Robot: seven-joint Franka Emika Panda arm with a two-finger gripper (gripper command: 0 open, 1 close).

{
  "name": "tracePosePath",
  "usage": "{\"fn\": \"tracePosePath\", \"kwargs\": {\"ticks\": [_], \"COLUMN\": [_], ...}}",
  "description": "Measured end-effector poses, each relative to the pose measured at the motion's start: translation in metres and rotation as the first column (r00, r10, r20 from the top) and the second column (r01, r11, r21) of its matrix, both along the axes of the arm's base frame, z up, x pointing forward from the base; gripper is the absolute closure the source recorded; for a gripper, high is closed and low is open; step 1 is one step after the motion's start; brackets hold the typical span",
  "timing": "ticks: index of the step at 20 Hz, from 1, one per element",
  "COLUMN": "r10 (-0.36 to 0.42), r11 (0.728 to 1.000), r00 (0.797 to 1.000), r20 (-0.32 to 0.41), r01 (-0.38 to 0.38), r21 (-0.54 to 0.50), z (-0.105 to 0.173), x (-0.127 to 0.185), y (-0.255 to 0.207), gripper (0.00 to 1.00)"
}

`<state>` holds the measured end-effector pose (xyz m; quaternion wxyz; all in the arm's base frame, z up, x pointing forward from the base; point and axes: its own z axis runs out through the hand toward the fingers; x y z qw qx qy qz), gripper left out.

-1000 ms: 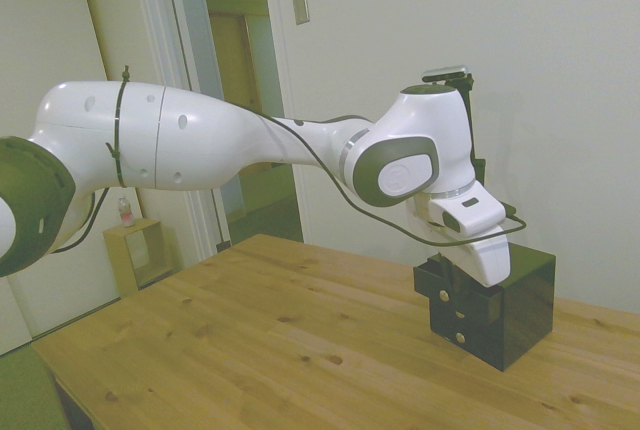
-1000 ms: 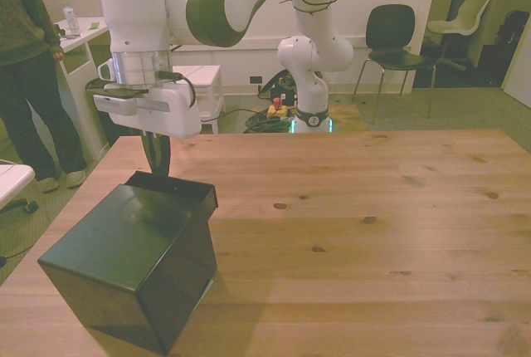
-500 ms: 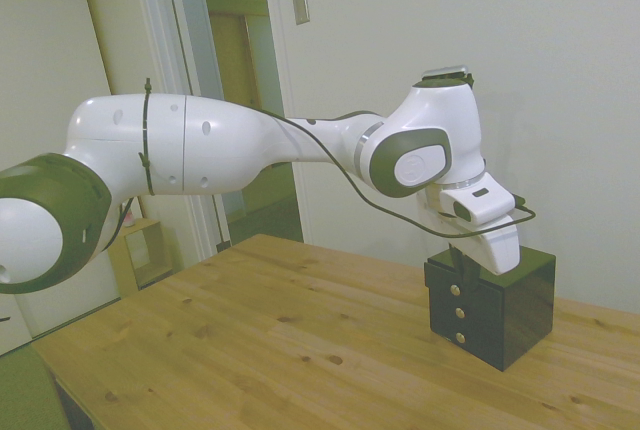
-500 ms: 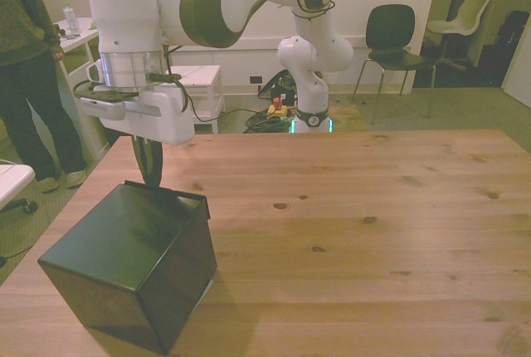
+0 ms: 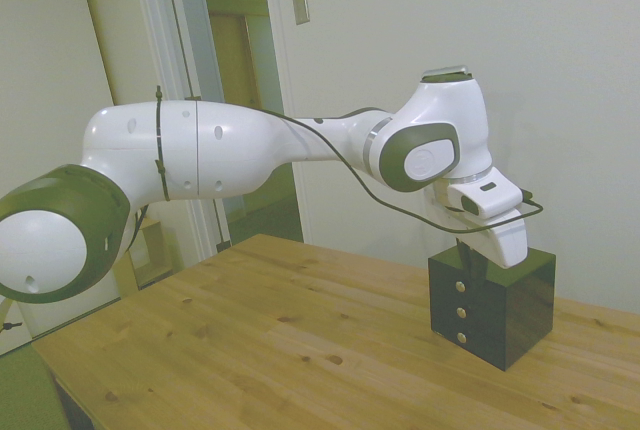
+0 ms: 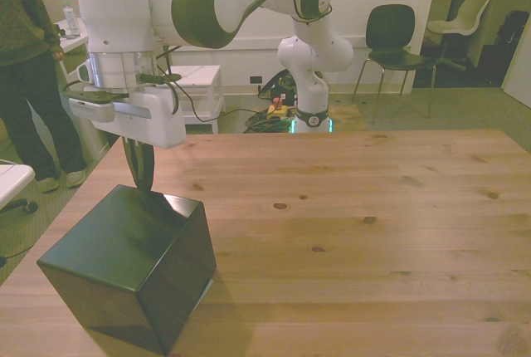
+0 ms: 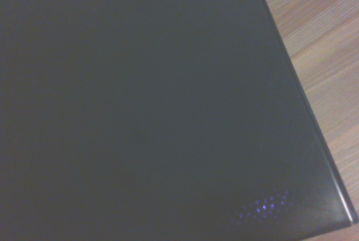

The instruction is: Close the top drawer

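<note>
Item one, as I read it from my remote station: a small black cube cabinet (image 5: pixel 492 308) on the wooden table (image 5: pixel 300 350), standing near the table's corner at the front view's lower left (image 6: pixel 129 270). Its front face carries three round metallic knobs in a vertical row in the side view; the uppermost belongs to the top drawer (image 5: pixel 458 275), which sits flush with the two drawers below it, no gap showing. Item two: the white arm's gripper (image 5: pixel 470 262), hanging nose-down at the cabinet's upper front edge, its dark fingers (image 6: pixel 138 166) right against that edge in the front view (image 6: pixel 139 176). The jaws are pressed together; they read as one dark shape from both cameras. Item three: the wrist view, filled almost wholly by the cabinet's glossy black top (image 7: pixel 146 106), with a strip of pale table grain (image 7: pixel 322 56) along one side and a faint speckle of violet reflection. Item four: lettering on the arm's dark forearm band, too small for me to read. Item five: a person (image 6: pixel 25 66) standing beyond the table edge at the front view's left, and a dark chair (image 6: pixel 390 41) well behind the table.
</note>
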<state>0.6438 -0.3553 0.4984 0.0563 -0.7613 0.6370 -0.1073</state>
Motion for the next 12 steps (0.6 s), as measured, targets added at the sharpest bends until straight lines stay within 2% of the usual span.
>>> {"fn": "tracePosePath", "kwargs": {"ticks": [3, 6, 11, 12], "r10": [0.033, 0.089, 0.169, 0.176], "r11": [0.999, 0.996, 0.986, 0.984], "r00": [0.999, 0.996, 0.986, 0.984], "r20": [0.003, -0.001, 0.003, 0.000], "r01": [-0.033, -0.089, -0.169, -0.176], "r21": [0.003, 0.008, 0.008, 0.011], "z": [0.002, 0.015, 0.054, 0.058], "x": [-0.001, -0.010, -0.053, -0.064], "y": [0.024, 0.067, 0.129, 0.138], "gripper": [1.00, 1.00, 1.00, 0.00]}}
